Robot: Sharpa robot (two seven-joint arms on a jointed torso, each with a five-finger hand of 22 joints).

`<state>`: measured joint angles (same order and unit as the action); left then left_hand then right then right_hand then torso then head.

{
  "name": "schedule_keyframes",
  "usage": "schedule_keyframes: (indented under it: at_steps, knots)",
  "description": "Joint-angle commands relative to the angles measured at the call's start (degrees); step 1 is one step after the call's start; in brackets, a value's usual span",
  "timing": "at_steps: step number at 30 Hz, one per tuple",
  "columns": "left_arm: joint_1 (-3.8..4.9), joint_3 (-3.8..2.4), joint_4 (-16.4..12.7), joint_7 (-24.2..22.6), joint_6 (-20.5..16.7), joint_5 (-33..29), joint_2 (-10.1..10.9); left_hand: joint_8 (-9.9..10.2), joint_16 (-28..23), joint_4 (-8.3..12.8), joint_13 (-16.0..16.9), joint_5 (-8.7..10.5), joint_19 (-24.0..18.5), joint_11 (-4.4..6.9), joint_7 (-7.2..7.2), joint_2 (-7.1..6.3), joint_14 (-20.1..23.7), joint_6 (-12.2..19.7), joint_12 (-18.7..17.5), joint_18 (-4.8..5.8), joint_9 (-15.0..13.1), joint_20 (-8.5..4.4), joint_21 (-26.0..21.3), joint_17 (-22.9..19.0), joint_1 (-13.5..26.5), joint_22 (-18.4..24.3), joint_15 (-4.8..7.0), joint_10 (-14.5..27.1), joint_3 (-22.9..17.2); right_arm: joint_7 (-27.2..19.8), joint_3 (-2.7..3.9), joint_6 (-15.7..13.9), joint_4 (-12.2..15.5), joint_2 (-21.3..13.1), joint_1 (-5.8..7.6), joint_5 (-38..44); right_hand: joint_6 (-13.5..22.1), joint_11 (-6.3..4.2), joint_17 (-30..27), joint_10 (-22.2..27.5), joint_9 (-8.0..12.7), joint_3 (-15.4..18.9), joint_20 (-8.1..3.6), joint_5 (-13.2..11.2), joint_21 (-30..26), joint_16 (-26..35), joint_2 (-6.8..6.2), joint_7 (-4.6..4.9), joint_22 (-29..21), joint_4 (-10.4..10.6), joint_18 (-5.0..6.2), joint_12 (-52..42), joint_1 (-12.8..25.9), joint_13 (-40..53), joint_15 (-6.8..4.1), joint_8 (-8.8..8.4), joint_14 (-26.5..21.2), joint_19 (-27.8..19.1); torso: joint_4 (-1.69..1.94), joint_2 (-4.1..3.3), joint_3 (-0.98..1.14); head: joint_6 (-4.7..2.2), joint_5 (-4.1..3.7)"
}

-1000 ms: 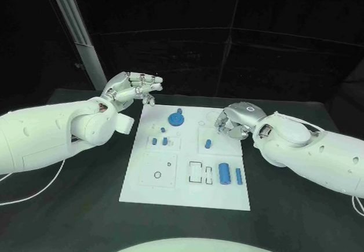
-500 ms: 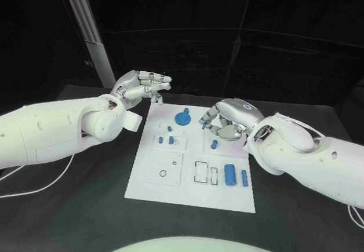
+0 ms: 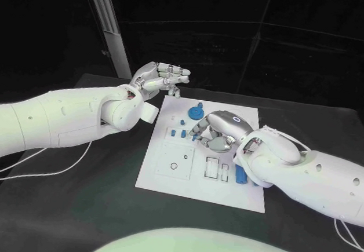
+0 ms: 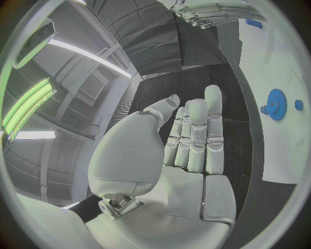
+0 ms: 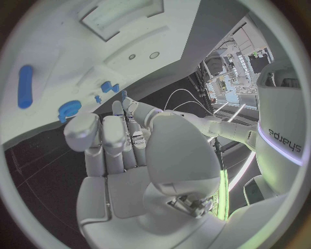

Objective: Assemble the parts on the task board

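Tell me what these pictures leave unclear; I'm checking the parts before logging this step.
- Head view: the right hand hangs over the board and covers the parts beneath it.
- Head view: the small parts left of that hand are too small to tell seated from loose.
- Left wrist view: the board's edge cuts off at the circle's rim beyond the gear.
- Right hand: whether its fingertips touch a part cannot be told.

white task board (image 3: 178,178) lies flat, small blue parts (image 3: 240,175) on it.

I log: task board (image 3: 166,177), matt white plastic; parts (image 3: 198,111), smooth blue plastic; counter (image 3: 75,211), matt black; fingers (image 4: 194,136), satin silver metal.
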<state>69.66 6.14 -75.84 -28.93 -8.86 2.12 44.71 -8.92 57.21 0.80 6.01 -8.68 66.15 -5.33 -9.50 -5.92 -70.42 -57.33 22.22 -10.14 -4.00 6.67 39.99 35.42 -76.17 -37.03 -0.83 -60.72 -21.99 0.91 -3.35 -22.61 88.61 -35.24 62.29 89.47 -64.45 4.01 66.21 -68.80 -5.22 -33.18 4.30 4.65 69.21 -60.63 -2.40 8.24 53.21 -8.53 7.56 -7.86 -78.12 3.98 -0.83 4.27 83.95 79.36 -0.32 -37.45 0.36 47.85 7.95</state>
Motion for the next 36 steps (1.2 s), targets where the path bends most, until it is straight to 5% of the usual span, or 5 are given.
schedule_keyframes:
  at_steps: [1,15,36]
  knots:
    - [0.11,-0.02,-0.09,-0.17,0.82,-0.13,-0.23,-0.28,0.11,-0.08,0.06,0.17,0.23,-0.02,-0.08,0.44,0.08,0.23,0.26,-0.37,0.05,-0.17,-0.23,-0.05,-0.08,0.05,0.15,0.41,0.33,-1.12,-0.22,1.70,-0.83,0.90,-0.77,1.48,0.10,0.30,-0.08,0.10,-0.05,-0.39,0.14,0.33,0.30,-0.24,-0.23,0.32,0.10,0.07,-1.14,0.01,-0.14,0.06,-0.21,-0.16,3.34,-0.10,-0.11,-0.03,0.02,0.36,0.39]
    - [0.14,-0.03,-0.16,-0.24,0.75,-0.12,-0.50,-0.27,0.02,-0.06,0.07,0.16,0.31,-0.05,-0.10,0.45,0.17,0.34,0.31,-0.36,0.08,-0.16,-0.23,-0.24,-0.11,0.06,0.13,0.60,0.41,-0.21,-0.58,4.28,-2.45,2.93,-2.60,4.29,0.32,0.39,-0.17,0.39,-0.01,-0.47,0.21,0.35,0.48,-0.41,-0.21,0.40,0.29,0.09,-1.16,0.17,-0.03,0.02,-0.13,-0.30,3.31,-0.18,-0.12,0.04,0.04,0.99,0.92]
    - [0.14,-0.03,-0.03,-0.13,0.93,-0.12,-0.76,-0.26,-0.06,-0.05,0.07,0.16,0.33,-0.06,-0.11,0.47,0.25,0.38,0.33,-0.36,0.08,-0.15,-0.24,-0.39,-0.13,0.07,0.11,0.69,0.43,1.13,-0.67,4.79,-3.44,4.30,-3.33,6.34,0.34,0.40,-0.16,0.41,-0.01,-0.48,0.22,0.34,0.51,-0.48,-0.19,0.41,0.31,0.10,-1.16,0.18,0.00,0.02,-0.12,-0.31,3.31,-0.20,-0.12,0.02,0.07,1.44,1.20]
